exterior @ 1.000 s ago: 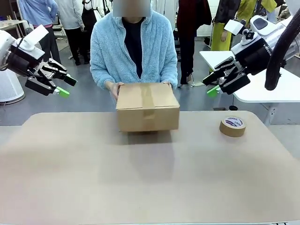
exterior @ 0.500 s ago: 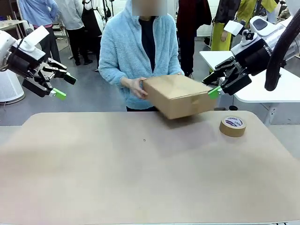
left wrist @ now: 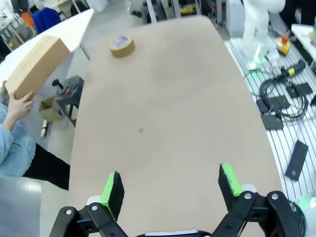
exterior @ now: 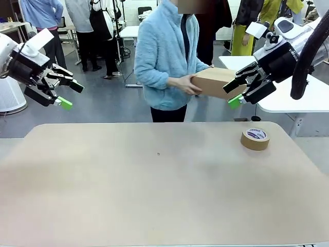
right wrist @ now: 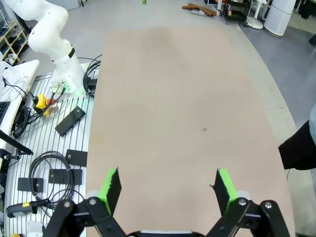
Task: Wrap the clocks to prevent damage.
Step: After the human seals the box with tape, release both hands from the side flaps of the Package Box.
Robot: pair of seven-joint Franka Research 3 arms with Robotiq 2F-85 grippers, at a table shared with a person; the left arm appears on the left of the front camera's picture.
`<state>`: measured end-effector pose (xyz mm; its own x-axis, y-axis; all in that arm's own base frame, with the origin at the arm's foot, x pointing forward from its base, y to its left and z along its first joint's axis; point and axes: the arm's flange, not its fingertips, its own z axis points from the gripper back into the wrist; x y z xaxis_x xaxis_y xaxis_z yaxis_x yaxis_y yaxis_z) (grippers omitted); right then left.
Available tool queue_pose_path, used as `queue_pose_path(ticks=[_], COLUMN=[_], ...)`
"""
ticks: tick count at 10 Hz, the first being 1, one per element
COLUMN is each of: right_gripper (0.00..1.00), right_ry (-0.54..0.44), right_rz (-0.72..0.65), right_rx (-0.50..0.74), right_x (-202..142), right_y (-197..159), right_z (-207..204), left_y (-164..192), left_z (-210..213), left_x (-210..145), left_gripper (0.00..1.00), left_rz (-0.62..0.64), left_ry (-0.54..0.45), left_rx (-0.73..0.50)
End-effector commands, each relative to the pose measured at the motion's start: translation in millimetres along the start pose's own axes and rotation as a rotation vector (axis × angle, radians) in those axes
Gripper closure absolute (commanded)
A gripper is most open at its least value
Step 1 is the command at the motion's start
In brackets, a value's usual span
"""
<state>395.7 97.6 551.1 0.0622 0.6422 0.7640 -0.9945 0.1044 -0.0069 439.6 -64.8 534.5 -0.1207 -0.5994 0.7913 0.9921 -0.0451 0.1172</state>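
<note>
Cardboard: one box (exterior: 218, 82) in the person's two hands beyond the tabletop (exterior: 154, 180); one tape roll (exterior: 255, 139) lies on it. Left hand (exterior: 64, 92) and right hand (exterior: 237, 91) hover spread, empty.

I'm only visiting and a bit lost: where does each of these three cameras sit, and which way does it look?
Front view: fixed between the arms, facing across the table at the person carrying the cardboard box; left gripper and right gripper show.
Left wrist view: looks down past the left gripper.
Right wrist view: looks down past the right gripper.
Shared: front and left wrist views show the tape roll.
</note>
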Motion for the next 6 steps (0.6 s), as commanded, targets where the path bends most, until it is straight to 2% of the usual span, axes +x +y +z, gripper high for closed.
queue_pose_path(ticks=[1,2,3,4,6], right_gripper=[0.0,0.0,0.0,0.0,0.0], right_ry=[-0.111,-0.191,-0.246,-0.265,-0.228], right_rz=[-0.008,-0.052,-0.091,-0.137,-0.176], right_rx=[0.003,-0.072,-0.116,-0.167,-0.228], right_x=[-18,-37,-60,-79,-98], right_y=[-7,-11,-11,-8,2], right_z=[11,22,31,38,41], left_y=[14,17,12,11,9], left_z=[11,16,17,19,28], left_x=[-20,-34,-53,-67,-82], left_gripper=[0.0,0.0,0.0,0.0,0.0], left_rz=[0.1,0.147,0.177,0.217,0.238], left_ry=[-0.265,-0.367,-0.389,-0.371,-0.287], left_rx=[0.055,0.129,0.162,0.172,0.192])
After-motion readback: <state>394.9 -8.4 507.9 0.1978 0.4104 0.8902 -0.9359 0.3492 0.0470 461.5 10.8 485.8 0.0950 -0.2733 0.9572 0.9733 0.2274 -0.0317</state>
